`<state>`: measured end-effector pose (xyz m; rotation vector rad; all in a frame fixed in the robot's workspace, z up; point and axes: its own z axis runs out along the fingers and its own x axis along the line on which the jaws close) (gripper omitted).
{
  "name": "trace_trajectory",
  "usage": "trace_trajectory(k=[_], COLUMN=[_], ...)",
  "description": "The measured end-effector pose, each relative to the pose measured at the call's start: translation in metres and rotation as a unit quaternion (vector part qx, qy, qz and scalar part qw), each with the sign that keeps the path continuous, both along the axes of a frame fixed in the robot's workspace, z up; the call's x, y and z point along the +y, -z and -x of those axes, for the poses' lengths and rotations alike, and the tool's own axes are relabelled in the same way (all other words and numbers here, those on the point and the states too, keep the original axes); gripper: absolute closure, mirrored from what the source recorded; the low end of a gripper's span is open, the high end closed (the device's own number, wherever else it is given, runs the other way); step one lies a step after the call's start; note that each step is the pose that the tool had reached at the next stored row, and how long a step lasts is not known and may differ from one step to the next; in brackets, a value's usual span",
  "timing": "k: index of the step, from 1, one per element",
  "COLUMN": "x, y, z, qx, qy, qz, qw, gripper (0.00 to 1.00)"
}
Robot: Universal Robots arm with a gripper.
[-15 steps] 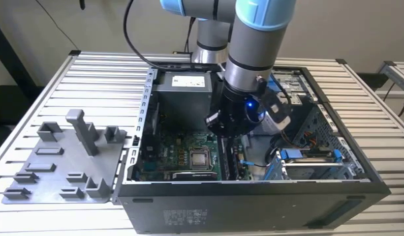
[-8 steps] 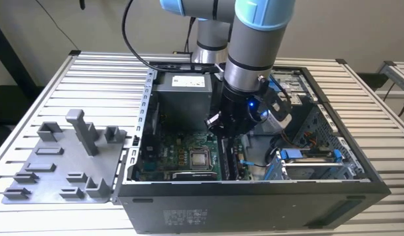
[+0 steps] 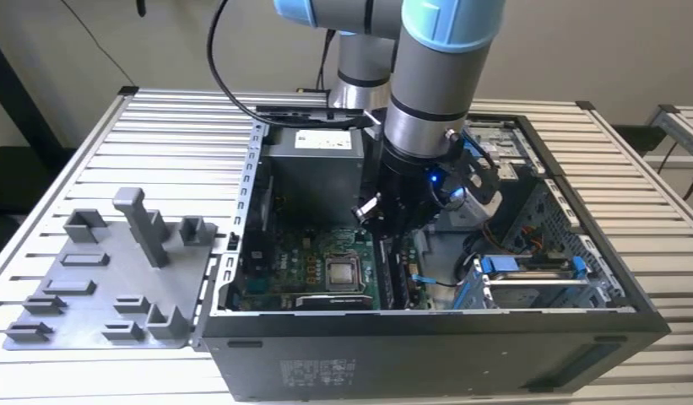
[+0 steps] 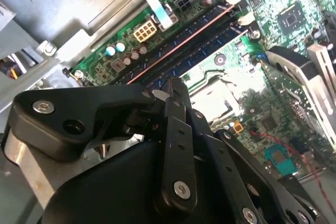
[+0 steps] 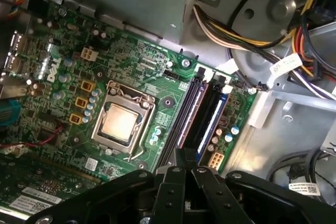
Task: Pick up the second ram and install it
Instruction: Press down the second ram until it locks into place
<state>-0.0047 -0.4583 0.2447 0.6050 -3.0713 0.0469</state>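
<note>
My gripper (image 3: 372,221) is down inside the open computer case, its fingers shut together with nothing showing between them. In both wrist views the fingertips (image 4: 176,85) hang just above the near end of the memory slots (image 5: 202,114) on the green motherboard (image 5: 63,103). One dark memory stick (image 4: 184,40) with a reddish top edge stands in a slot. The fingers hide the near end of the slots beside it. I cannot tell which stick is the second ram.
The silver processor (image 5: 119,121) sits in its socket beside the slots. Bundled power cables (image 5: 252,30) and a drive cage (image 3: 532,283) crowd the case's side in the exterior view's right. A grey fixture plate (image 3: 110,278) lies outside the case (image 3: 436,346), toward the exterior view's left.
</note>
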Motion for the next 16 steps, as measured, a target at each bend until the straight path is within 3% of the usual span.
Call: trace_trajectory(k=[4, 9, 12, 16], x=[0.0000, 0.0000, 0.0000, 0.0000], y=[0.0000, 0.0000, 0.0000, 0.0000], z=[0.0001, 0.0003, 0.0004, 0.0004], qx=[-0.0001, -0.0002, -0.0003, -0.0004], qy=[-0.031, -0.066, -0.088, -0.120], qz=[0.0000, 0.0000, 0.0000, 0.0000], qw=[0.9995, 0.9978, 0.9962, 0.9928], gripper=[0.89, 0.89, 0.89, 0.89])
